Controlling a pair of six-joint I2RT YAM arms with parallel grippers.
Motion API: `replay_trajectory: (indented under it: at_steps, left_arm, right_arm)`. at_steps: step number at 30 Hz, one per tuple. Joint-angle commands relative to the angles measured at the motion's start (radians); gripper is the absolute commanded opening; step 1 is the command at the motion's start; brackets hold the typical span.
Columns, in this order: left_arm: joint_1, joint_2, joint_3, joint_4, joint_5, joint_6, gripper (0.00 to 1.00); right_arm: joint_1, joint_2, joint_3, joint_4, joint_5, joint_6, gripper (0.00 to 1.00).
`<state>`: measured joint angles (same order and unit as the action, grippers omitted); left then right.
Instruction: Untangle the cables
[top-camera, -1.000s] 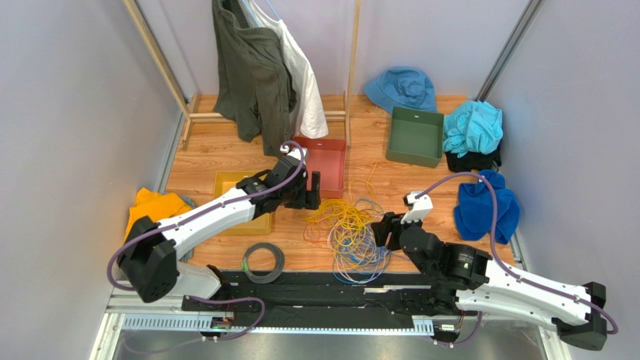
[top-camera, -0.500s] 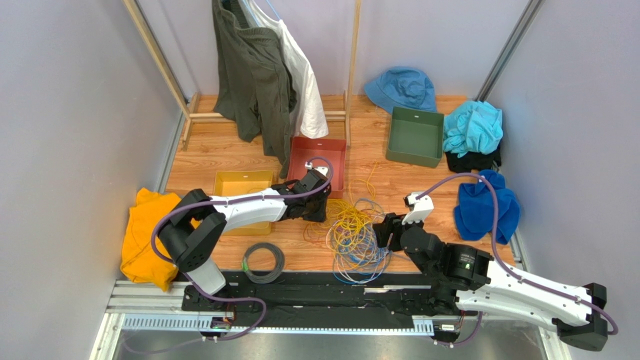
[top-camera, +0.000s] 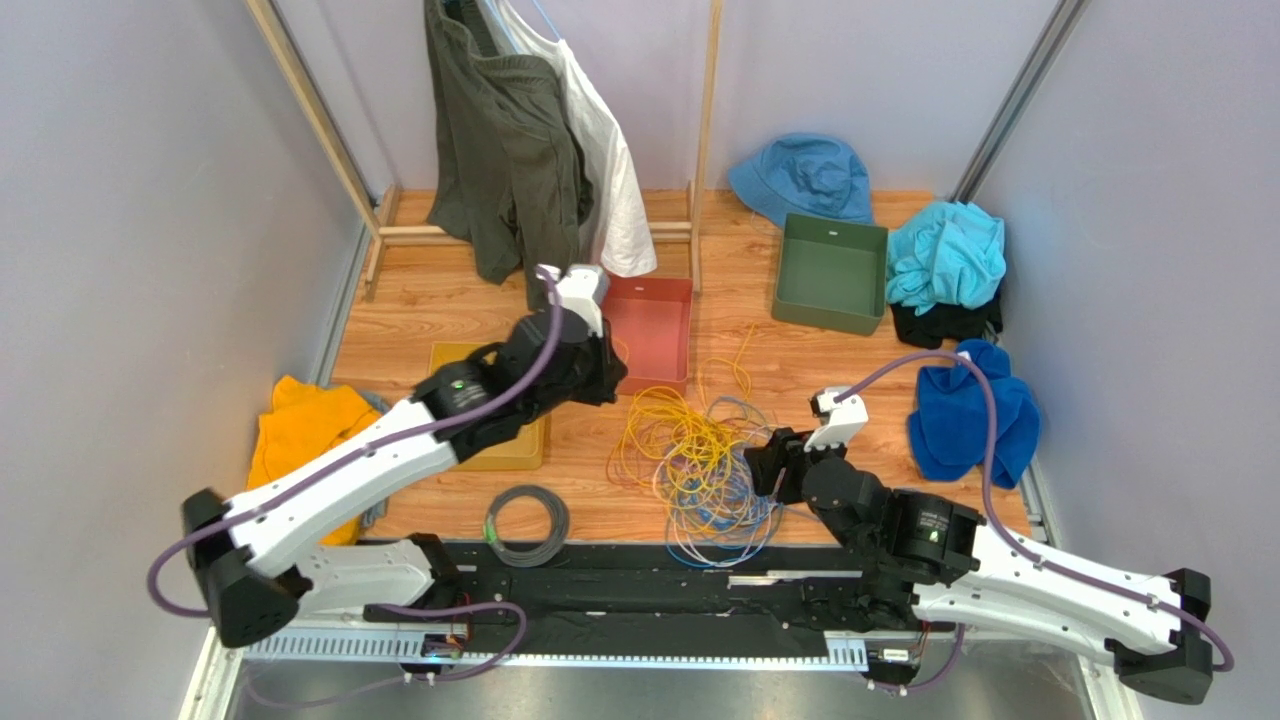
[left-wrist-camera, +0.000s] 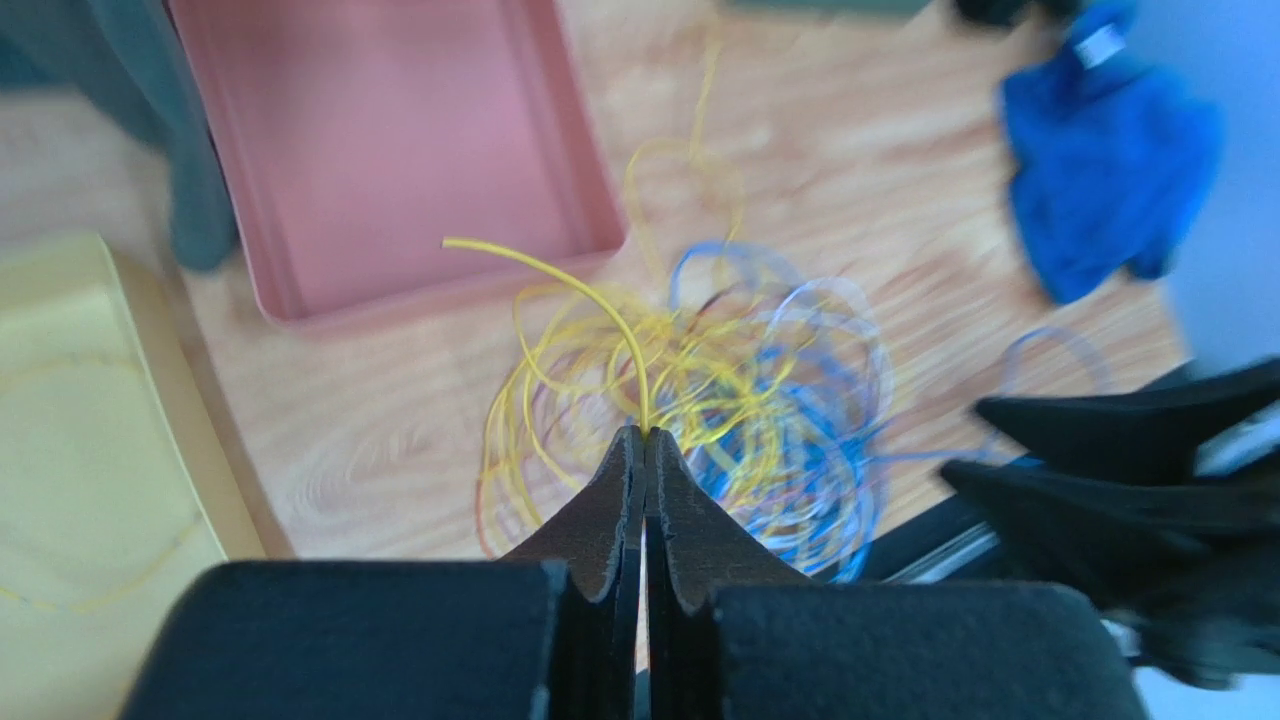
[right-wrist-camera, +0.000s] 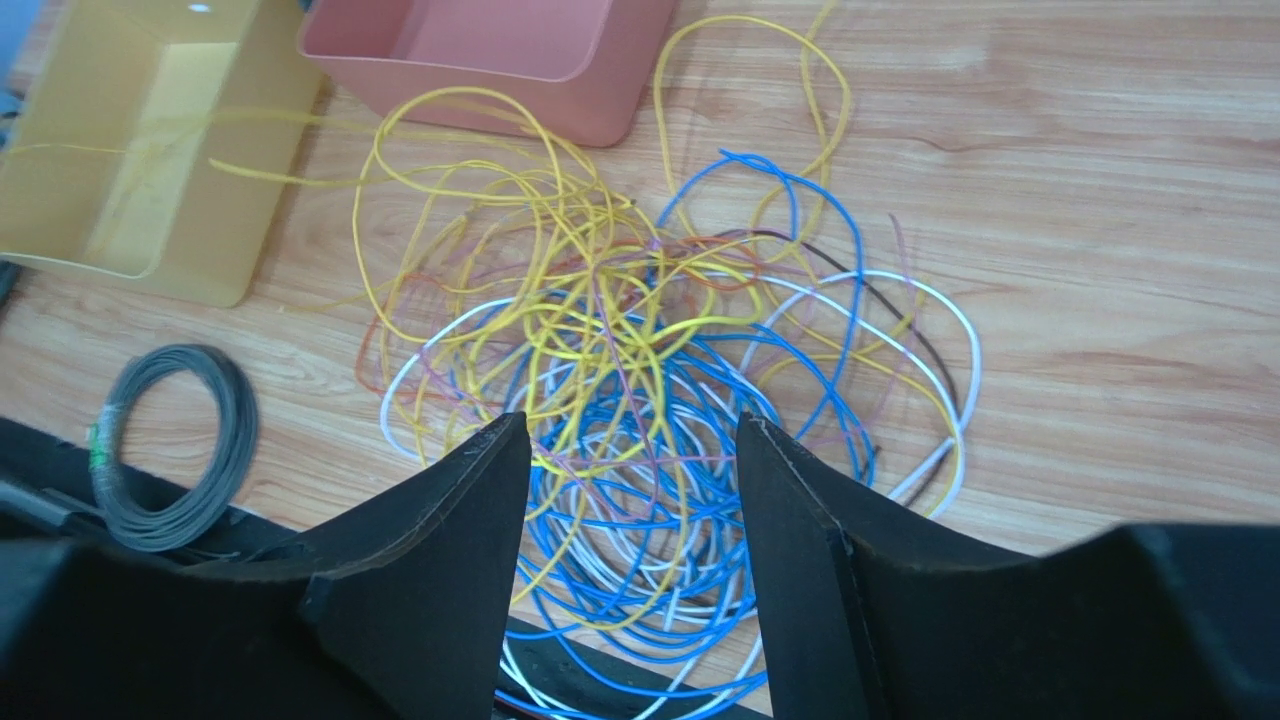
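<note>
We are pinching one thin, arching yellow cable (left-wrist-camera: 594, 300) in the left gripper (left-wrist-camera: 646, 438); the right gripper (right-wrist-camera: 631, 450) is hovering agape, empty.

far side of the cables (top-camera: 699, 465): red tray (top-camera: 649, 333) sits just beside the loops, so I get no floor gap there
left: strip of bare wood, then the yellow tray (right-wrist-camera: 135, 150)
near-left: grey coiled ring (top-camera: 526, 522), apart from the loops
right: my right gripper (right-wrist-camera: 631, 450) hangs spread over that edge; past it, bare wood up to the blue cloth (top-camera: 969, 413)
far-right: open wood up to the green bin (top-camera: 828, 273)
above: one yellow strand rises to my left gripper (left-wrist-camera: 645, 438)
</note>
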<state>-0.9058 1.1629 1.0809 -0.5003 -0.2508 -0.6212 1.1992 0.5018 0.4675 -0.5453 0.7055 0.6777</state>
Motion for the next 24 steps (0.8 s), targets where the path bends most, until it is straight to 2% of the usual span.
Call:
replay_trajectory:
  at_steps: [1, 8, 10, 14, 18, 24]
  left_arm:
    - [-0.025, -0.101, 0.152, -0.153, -0.056, 0.074, 0.0]
    - [-0.061, -0.083, 0.494, -0.294, -0.053, 0.175, 0.0]
    - [-0.071, -0.051, 0.572, -0.332, -0.051, 0.196, 0.0]
    - [-0.091, 0.009, 0.827, -0.383, -0.053, 0.259, 0.0]
    - [-0.105, 0.04, 0.974, -0.394, -0.039, 0.297, 0.0]
    - [-0.107, 0.058, 1.125, -0.396, -0.056, 0.344, 0.0]
  right_arm:
    - [0.003, -0.075, -0.009, 0.155, -0.05, -0.058, 0.57]
    - [0.002, -0.197, -0.038, 0.324, -0.207, -0.185, 0.57]
    - [0.002, -0.183, -0.032, 0.379, -0.228, -0.211, 0.57]
    - [0.002, -0.096, 0.025, 0.395, -0.236, -0.257, 0.57]
    - [0.002, -0.026, 0.057, 0.38, -0.264, -0.245, 0.56]
    - [0.002, -0.063, -0.013, 0.406, -0.271, -0.237, 0.57]
